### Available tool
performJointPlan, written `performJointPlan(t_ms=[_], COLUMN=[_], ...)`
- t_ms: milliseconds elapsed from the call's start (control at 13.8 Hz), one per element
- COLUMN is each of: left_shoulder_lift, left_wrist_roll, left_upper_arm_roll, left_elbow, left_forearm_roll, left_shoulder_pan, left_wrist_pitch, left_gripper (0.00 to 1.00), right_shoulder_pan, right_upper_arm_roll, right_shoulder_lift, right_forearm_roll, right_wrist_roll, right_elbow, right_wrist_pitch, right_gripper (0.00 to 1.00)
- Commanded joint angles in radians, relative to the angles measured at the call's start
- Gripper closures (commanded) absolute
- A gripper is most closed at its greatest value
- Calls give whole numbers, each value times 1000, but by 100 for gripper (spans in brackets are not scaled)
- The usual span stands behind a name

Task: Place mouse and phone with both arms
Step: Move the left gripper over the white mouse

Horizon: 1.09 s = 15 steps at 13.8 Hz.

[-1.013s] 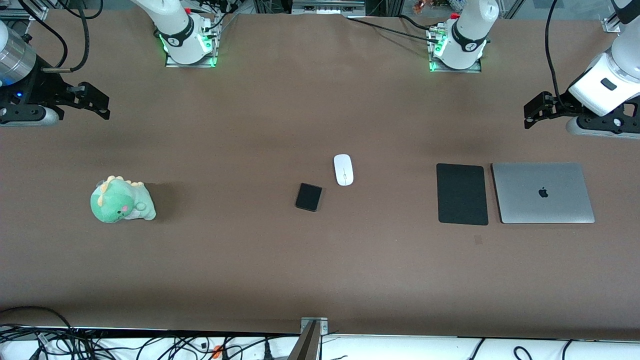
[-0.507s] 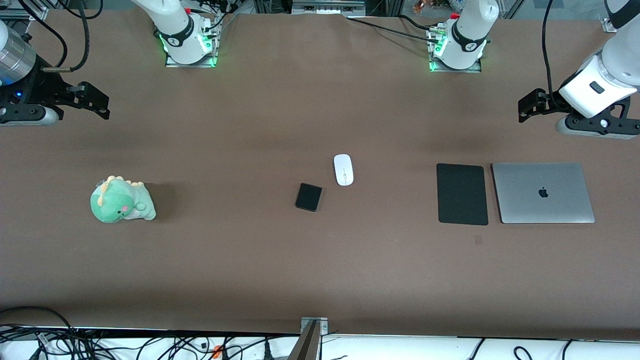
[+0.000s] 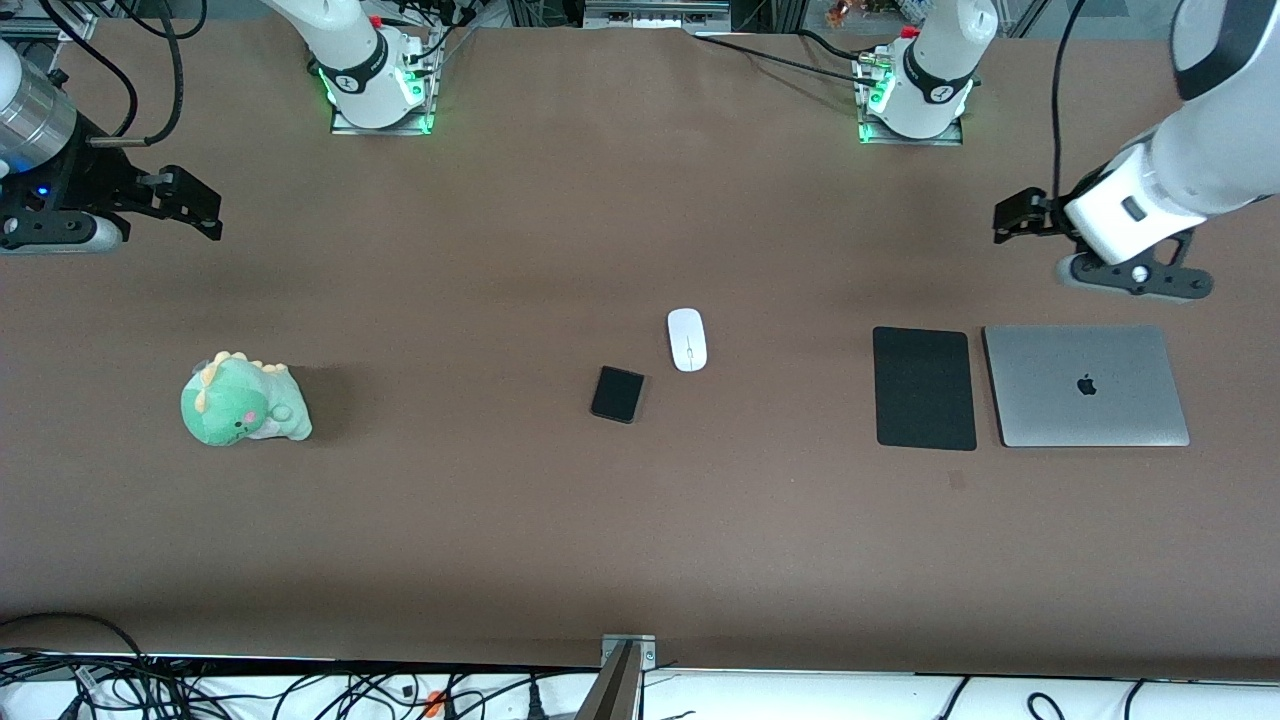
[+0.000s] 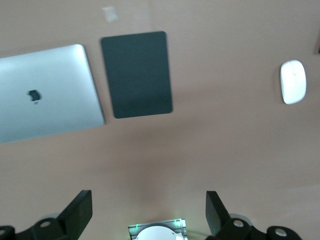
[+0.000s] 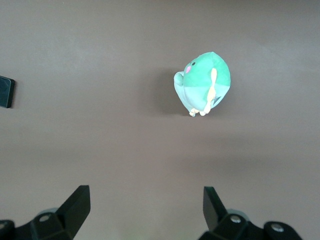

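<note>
At frame centre the mouse and the phone lie close together on the bench. The glossy mouse probably slips; pinch its long sides. The thin, rigid phone suits an edge grip. The left tool and the right tool hang spread, upper right and upper left.

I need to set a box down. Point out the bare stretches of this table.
Widest: bare table between the dinosaur toy and the phone, plus the strip nearer the front camera. Another between the mouse and the black pad. Crowded where the pad and laptop lie side by side.
</note>
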State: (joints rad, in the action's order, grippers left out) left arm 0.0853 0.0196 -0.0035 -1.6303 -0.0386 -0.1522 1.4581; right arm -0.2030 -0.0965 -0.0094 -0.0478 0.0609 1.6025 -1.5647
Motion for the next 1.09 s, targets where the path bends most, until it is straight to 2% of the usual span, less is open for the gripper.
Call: performJointPlan(t_ms=[0, 72, 362, 724, 1013], left_shoulder_lift=[140, 177, 341, 536, 620], left_wrist_roll=[-9, -42, -381, -743, -832], left_upper_arm_roll=[5, 5, -1, 0, 4], left_elbow=[46, 43, 38, 14, -66], left_forearm_roll=[-12, -12, -15, 0, 71], left_shoulder_pan=[-99, -139, -306, -510, -555], left_wrist_pitch=[23, 101, 382, 793, 1042], left_gripper=[0, 0, 0, 0, 0], right_shoulder_pan=[-1, -1, -3, -18, -18], right_upper_arm_roll=[6, 6, 6, 6, 6], right_shoulder_lift=[6, 6, 6, 6, 8], right_forearm_roll=[-17, -17, -17, -18, -17], right_wrist_roll=[-7, -4, -4, 2, 2], right_elbow=[-19, -19, -19, -18, -18], right_wrist_pitch=[6, 6, 6, 11, 5], right_gripper=[0, 0, 0, 0, 0])
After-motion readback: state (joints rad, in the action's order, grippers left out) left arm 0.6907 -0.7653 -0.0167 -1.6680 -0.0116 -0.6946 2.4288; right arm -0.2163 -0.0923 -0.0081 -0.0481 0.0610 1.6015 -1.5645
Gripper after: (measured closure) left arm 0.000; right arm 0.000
